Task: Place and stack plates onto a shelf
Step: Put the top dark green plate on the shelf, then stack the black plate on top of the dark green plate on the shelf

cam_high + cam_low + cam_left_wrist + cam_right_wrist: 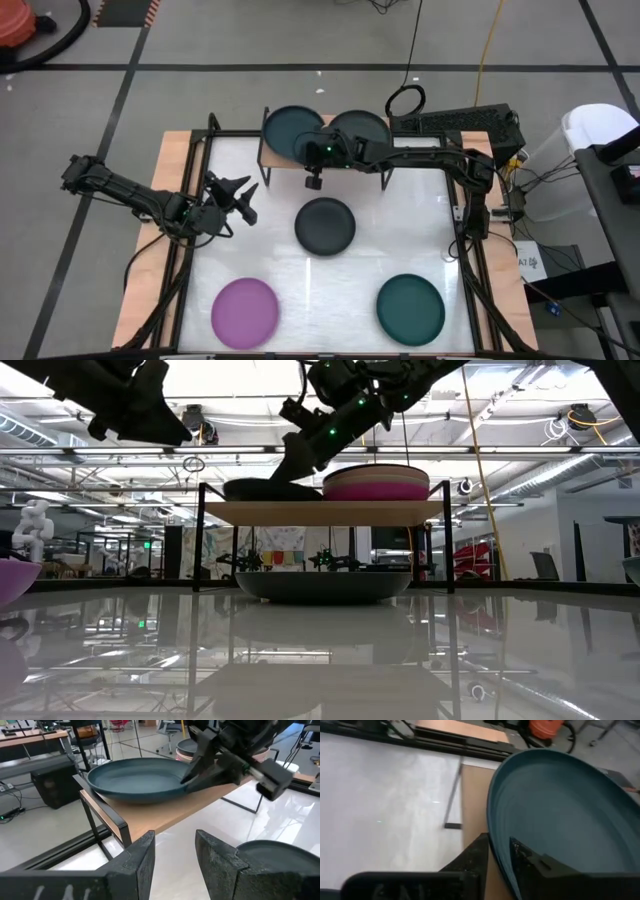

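Observation:
A dark teal plate (288, 128) lies on the left half of the wooden shelf (190, 812). My right gripper (318, 150) is opening at the plate's edge. A stack of plates (362, 127), beige and magenta from the side (385, 482), occupies the shelf's right half. On the table lie a charcoal plate (325, 225), a purple plate (245, 310) and another teal plate (410, 307). My left gripper (238, 195) hovers open over the table's left part, facing the shelf, holding nothing. My right gripper is letting go of the teal plate's rim (492, 827) on the side facing the table's right and near edges. One finger (532, 862) is inside the dish and the other finger (472, 857) is outside, under the rim. It reaches in slanting from the right. The plate rests on the shelf board.
The shelf stands at the table's far edge on thin black legs (197, 540). The three loose plates lie in the table's middle and near part. White tabletop (400, 220) shows between them. Cables and equipment (460, 122) sit behind the shelf on the right.

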Available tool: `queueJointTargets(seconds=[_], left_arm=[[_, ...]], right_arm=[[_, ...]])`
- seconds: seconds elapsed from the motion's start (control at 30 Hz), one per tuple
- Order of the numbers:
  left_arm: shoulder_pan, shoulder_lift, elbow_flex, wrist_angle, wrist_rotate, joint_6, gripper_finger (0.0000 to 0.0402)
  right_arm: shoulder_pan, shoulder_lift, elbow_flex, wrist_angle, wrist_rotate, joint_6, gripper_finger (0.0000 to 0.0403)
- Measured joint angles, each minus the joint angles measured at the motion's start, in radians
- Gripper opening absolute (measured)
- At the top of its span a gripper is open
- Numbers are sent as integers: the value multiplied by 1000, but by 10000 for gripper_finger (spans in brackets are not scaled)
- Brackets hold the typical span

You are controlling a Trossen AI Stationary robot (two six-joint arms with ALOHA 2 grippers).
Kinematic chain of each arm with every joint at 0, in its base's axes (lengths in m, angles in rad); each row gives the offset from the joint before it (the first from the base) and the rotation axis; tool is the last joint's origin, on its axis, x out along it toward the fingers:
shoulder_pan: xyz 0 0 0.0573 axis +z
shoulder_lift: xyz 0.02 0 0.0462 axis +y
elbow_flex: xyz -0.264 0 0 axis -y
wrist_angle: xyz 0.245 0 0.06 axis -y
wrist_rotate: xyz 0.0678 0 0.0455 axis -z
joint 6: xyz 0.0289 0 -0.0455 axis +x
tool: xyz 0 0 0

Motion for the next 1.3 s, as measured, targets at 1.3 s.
queueJointTargets(seconds=[1.3], left_arm=[[21,367,104,545,492,457,147]], right_arm=[[316,-1002,-613,-91,36,232,111]])
